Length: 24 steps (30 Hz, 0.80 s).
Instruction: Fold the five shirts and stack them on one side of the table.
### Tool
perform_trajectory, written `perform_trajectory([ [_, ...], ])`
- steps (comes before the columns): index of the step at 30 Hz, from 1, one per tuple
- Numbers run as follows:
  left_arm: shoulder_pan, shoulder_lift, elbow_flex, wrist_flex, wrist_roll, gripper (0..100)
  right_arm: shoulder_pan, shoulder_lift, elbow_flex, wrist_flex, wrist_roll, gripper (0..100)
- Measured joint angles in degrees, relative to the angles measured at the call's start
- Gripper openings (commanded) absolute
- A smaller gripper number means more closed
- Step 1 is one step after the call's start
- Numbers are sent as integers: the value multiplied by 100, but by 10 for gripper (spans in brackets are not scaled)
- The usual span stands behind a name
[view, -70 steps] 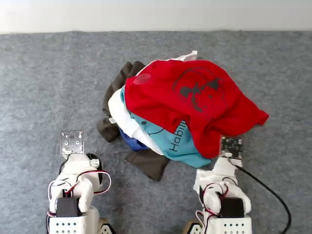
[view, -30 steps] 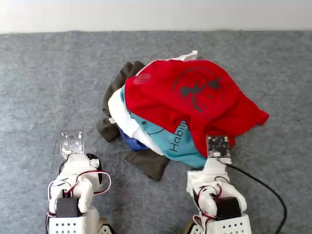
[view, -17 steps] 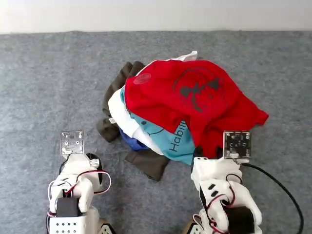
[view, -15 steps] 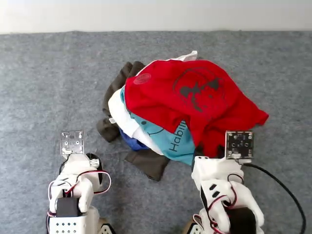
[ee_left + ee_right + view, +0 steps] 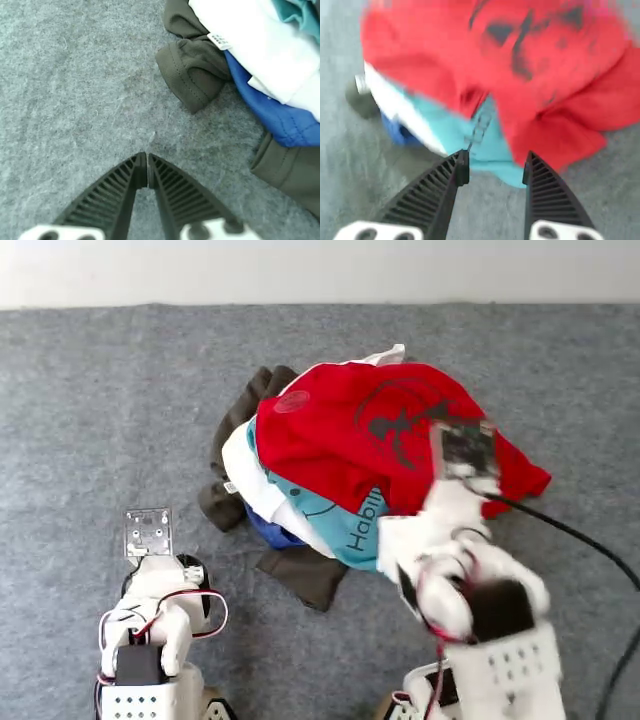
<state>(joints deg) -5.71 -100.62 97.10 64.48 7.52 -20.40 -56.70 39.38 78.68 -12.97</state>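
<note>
Right gripper [image 5: 496, 159] stands part open; we advise pinching only the red shirt [image 5: 435, 65] edge beyond its fingertips. Left gripper [image 5: 148, 165] closed.

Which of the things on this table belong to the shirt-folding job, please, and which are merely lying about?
Job, all in one heap:
crumpled red shirt with dark print
teal printed shirt
white shirt
blue shirt
dark olive-brown shirt

Lying about:
grey felt table cover
</note>
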Motion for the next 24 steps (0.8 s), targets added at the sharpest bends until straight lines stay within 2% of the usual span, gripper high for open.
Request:
perform_trajectory([
  [6,0,0,0,0,0,16,-70,1380,-457,-510,53,191],
  [12,0,0,0,0,0,16,-70,3007,-2259,167,53,206],
  [14,0,0,0,0,0,16,-70,3657,-2998,510,149,273],
  [19,0,0,0,0,0,16,-193,5336,-4800,1574,1029,519],
  [21,0,0,0,0,0,16,-334,5925,-5503,2040,1486,546],
  [24,0,0,0,0,0,16,-448,6646,-6268,2154,1925,510],
])
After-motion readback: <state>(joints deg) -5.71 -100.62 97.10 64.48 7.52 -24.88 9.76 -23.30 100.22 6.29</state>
